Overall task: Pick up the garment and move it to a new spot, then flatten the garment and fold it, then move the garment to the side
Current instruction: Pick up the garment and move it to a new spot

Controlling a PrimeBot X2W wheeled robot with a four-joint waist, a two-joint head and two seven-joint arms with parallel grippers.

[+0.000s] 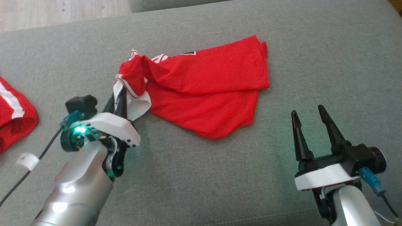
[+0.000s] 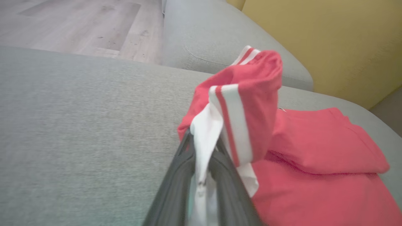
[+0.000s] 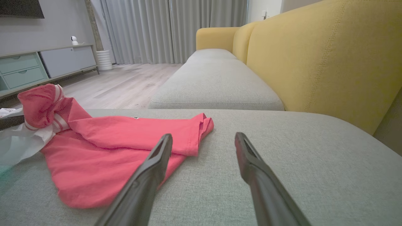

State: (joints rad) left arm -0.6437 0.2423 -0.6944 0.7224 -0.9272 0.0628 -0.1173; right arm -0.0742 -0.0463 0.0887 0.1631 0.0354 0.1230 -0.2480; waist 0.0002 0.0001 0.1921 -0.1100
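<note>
The grey sofa cushion spans the head view. The red garment lies rumpled on it, just toward 12 o'clock of centre, with its body folded over itself. The garment's white-striped end, at its 9 o'clock side, is raised off the cushion. A second red cloth lies at the 9 o'clock edge, well apart. The left gripper, at 8 o'clock, is clamped on the white-striped end. The right gripper, at 4 o'clock, has its fingers spread and holds nothing. It is near the garment, not touching.
</note>
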